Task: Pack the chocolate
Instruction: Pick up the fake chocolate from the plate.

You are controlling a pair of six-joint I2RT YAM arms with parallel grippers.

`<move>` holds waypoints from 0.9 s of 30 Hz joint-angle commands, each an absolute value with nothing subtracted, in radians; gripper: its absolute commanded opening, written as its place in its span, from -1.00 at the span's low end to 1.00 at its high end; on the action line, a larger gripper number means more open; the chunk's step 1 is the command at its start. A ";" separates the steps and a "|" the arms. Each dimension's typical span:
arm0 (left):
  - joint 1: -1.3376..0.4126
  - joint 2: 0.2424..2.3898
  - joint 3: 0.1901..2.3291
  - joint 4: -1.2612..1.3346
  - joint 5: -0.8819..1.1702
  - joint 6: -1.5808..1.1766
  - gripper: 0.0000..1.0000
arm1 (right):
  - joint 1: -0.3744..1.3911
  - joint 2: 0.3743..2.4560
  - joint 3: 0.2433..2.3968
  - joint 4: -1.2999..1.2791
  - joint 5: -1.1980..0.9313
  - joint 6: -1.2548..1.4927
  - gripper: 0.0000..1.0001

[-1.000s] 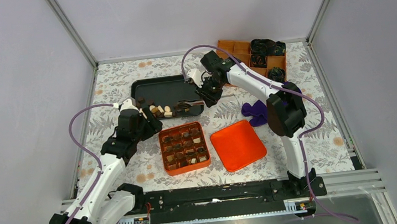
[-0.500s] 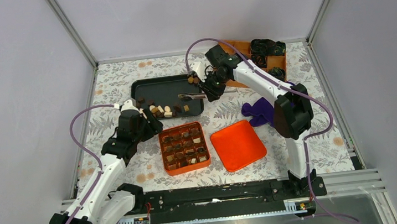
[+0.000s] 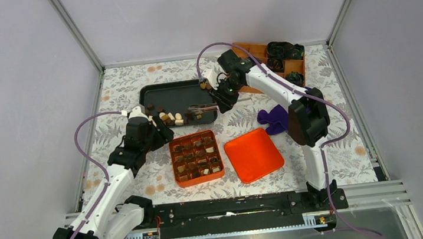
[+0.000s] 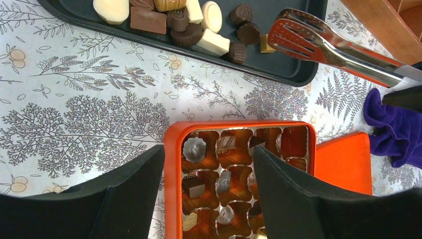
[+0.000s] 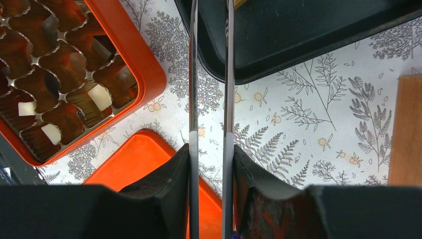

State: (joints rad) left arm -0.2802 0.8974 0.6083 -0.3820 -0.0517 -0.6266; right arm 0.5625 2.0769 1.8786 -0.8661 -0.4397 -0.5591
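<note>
— Where's the chocolate (image 4: 149, 20)?
— Heaped in the black tray (image 4: 278, 74), with more in the orange box (image 4: 239, 124) at the tray's 6 o'clock.
— And the hands?
— The left hand (image 4: 208, 154) is wide and empty, above the box. The right hand (image 5: 211, 154) grips tongs (image 4: 318, 42) over the tray's 3 o'clock end.

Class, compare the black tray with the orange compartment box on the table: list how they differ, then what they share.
The tray is black; the box is orange. The tray is one open well with chocolates lying loose; the box is split into small cells with pieces set in them. The tray is a wide rectangle; the box is nearly square. Both lie flat, open-topped, and hold chocolates.
</note>
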 commanded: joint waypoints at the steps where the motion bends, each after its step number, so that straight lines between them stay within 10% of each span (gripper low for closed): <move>1: -0.274 0.891 0.597 -0.330 -0.046 -0.625 0.47 | 0.570 2.103 1.945 -0.880 -0.473 -0.550 -0.24; 27: -0.269 0.903 0.593 -0.315 -0.039 -0.622 0.48 | 0.637 2.227 2.071 -0.874 -0.316 -0.514 -0.09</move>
